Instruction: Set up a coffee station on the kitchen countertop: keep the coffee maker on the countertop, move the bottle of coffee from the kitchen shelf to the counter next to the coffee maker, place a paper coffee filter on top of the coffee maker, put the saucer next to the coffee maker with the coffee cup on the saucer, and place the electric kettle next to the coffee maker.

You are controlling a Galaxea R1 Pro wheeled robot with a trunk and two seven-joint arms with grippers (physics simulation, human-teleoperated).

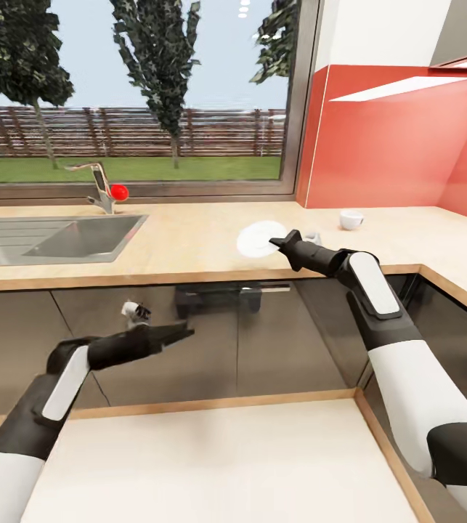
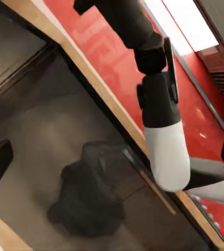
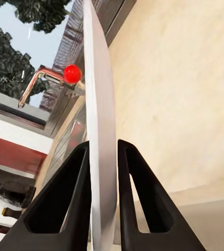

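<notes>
My right gripper [image 1: 280,242] is shut on the rim of the white saucer [image 1: 256,237], holding it over the light-wood countertop [image 1: 189,250] to the right of the sink. In the right wrist view the saucer [image 3: 99,78] runs edge-on between the two black fingers [image 3: 73,193]. The white coffee cup [image 1: 351,219] stands on the countertop farther back and to the right, near the red wall. My left gripper [image 1: 184,332] hangs open and holds nothing, low in front of the grey cabinet fronts [image 1: 262,341]. In the left wrist view my right forearm [image 2: 164,130] shows above the counter edge.
A steel sink [image 1: 80,236] with a faucet and red knob [image 1: 119,192] sits at the left under the window. The countertop turns a corner at the right [image 1: 455,287] below the red wall [image 1: 393,138]. Pale floor [image 1: 226,465] lies between me and the cabinets.
</notes>
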